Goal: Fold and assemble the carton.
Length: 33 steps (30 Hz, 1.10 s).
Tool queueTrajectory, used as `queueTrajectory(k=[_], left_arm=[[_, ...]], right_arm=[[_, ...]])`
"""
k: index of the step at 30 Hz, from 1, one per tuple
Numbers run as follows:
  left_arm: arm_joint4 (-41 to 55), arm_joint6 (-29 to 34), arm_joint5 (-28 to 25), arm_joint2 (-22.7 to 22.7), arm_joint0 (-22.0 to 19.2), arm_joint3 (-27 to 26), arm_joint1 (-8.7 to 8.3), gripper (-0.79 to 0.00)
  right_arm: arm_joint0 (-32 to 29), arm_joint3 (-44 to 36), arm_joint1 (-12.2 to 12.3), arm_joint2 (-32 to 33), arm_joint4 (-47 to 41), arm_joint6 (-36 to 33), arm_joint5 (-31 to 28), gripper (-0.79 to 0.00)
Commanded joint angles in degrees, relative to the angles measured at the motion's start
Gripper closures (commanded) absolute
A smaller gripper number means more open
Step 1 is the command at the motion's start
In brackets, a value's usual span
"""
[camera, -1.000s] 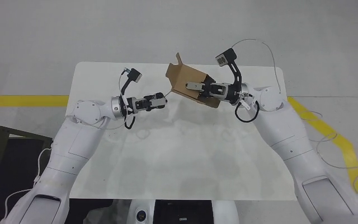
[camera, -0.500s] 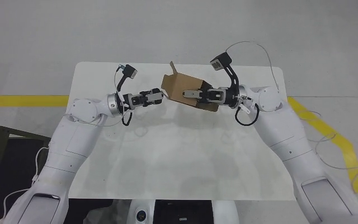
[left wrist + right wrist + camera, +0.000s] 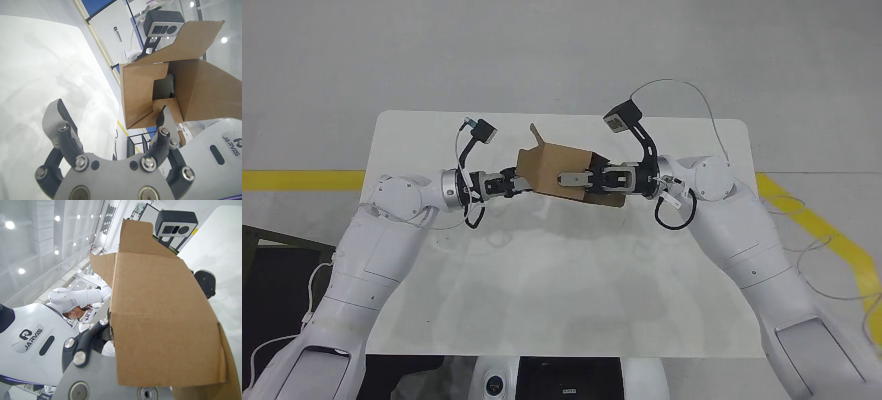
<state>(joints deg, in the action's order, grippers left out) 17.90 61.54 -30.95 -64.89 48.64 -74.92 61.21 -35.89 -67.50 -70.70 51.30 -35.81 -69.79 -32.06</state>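
Note:
A brown carton (image 3: 550, 166) hangs on its side above the far middle of the white table (image 3: 542, 290), with end flaps loose. My right gripper (image 3: 577, 180) is shut on one wall of the carton (image 3: 160, 323); one finger (image 3: 100, 315) shows outside the wall and the other is hidden behind it. My left gripper (image 3: 519, 185) stands open at the carton's open end. In the left wrist view the carton (image 3: 198, 89) is partly folded, and one fingertip (image 3: 164, 115) of the left gripper (image 3: 113, 115) sits against its lower flap.
The right arm's wrist camera (image 3: 619, 118) sticks up behind the carton, and the left arm's camera (image 3: 482, 129) stands above its wrist. Yellow floor tape (image 3: 297, 180) runs beside the table. Bare tabletop spreads toward the near edge.
The right gripper has carried the carton leftward, toward the left gripper, and tilted it flatter. The left gripper has stayed near its place and now meets the carton's open end.

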Motion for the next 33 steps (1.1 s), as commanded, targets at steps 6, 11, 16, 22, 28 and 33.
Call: queueTrajectory(k=[6,11,16,22,28,33], left_arm=[[0.03,-0.01,0.07,-0.30,0.22,-0.58,-0.13,-0.785],[0.00,0.02,-0.06,-0.54,0.42,-0.93,-0.24,-0.785],[-0.07,0.02,-0.12,-0.63,0.60,-1.18,-0.32,-0.785],[-0.95,-0.51,-0.60,-2.43,0.14,0.45,-0.75,-0.785],[-2.09,-1.08,-0.79,-4.80,-0.18,2.15,-1.36,-0.785],[-2.88,-1.36,-1.01,-6.11,-0.34,3.39,-1.76,-0.785]], right_arm=[[-0.10,0.22,-0.28,0.07,0.37,-0.24,0.12,0.000],[-0.19,0.43,-0.44,0.21,0.66,-0.30,0.23,0.000],[-0.36,0.54,-0.64,0.13,0.44,-1.11,0.45,0.000],[-0.59,1.68,-0.93,0.17,-2.30,-3.38,0.95,0.000],[-1.13,1.14,-0.72,-0.37,-2.28,-6.62,4.18,0.000],[-1.62,-0.68,-0.09,-1.06,-1.31,-10.03,7.59,0.000]])
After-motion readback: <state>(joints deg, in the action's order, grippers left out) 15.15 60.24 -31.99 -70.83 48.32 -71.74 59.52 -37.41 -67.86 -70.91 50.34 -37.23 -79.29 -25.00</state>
